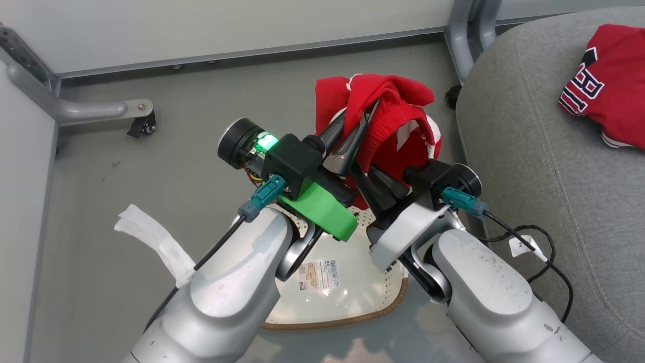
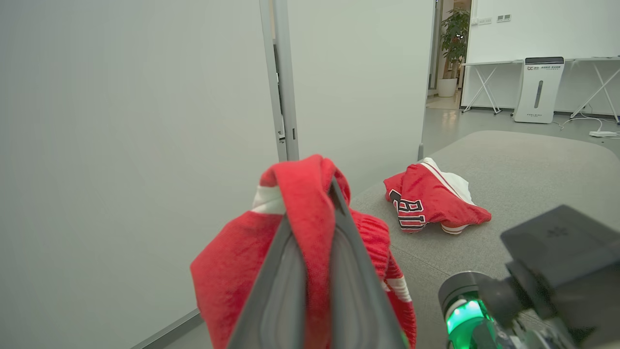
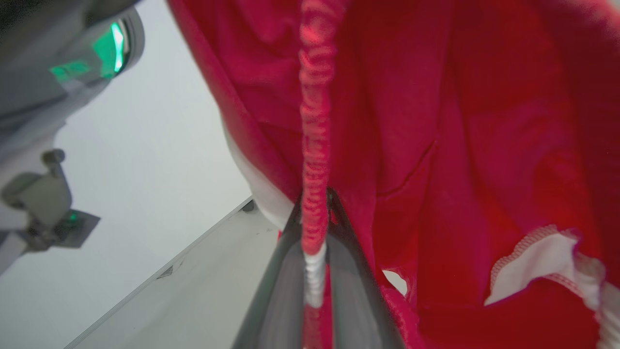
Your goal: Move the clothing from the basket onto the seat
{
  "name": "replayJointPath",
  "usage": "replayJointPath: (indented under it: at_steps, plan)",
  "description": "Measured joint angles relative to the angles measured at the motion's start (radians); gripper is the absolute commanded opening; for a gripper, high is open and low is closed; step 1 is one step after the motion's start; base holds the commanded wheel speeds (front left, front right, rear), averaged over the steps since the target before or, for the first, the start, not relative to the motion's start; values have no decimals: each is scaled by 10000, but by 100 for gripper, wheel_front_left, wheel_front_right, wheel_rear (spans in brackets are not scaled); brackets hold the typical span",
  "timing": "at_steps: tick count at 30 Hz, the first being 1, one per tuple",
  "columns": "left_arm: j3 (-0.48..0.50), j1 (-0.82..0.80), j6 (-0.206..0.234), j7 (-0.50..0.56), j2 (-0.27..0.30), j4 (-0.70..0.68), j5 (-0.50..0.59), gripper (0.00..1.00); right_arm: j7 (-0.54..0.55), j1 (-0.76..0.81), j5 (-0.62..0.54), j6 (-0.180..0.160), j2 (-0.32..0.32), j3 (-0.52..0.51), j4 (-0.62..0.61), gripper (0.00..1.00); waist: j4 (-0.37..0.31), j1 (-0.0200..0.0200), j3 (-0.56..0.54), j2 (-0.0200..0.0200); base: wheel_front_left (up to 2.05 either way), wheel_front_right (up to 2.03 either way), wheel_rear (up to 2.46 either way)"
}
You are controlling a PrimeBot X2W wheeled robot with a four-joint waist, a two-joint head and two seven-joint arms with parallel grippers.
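Pale forearms (image 1: 234, 282) hold one red garment (image 1: 398, 113) above the basket (image 1: 347, 316).
The left gripper (image 2: 317, 194) and right gripper (image 3: 315, 213) are both clamped on its fabric; the lettered garment (image 1: 604, 83) lies crumpled on the seat (image 1: 524, 151), well apart from the basket.

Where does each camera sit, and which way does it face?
Head: on the head, facing down at basket, floor, seat; both forearms show.
Left wrist: along the left gripper, shut on a garment, toward the lettered garment; right wrist shows.
Right wrist: along the right gripper into that garment; left wrist shows.
Shared: head and left wrist both show the lettered garment.
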Motion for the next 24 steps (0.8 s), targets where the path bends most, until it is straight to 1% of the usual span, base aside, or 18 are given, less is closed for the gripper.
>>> replayJointPath:
  at_steps: [13,14,15,16,24]
  plan:
    - [132,-20,-12,0,0,194,92,0,0,72,19,0,0,25,-405,0,-112,0,-12,0,0,0,0]
    - [136,-20,-13,-2,0,198,92,25,0,96,27,0,0,25,-437,0,-126,0,-18,0,0,0,0]
    - [140,-20,-13,0,0,198,96,87,0,111,27,0,0,25,-449,0,-136,0,-23,0,0,0,0]
    - [140,-20,-13,0,0,215,119,100,0,131,27,0,0,25,-468,0,-149,0,-30,0,0,0,0]
    - [138,-19,-6,-2,0,263,196,100,0,208,44,0,-6,8,-577,0,-248,0,-127,0,0,0,0]
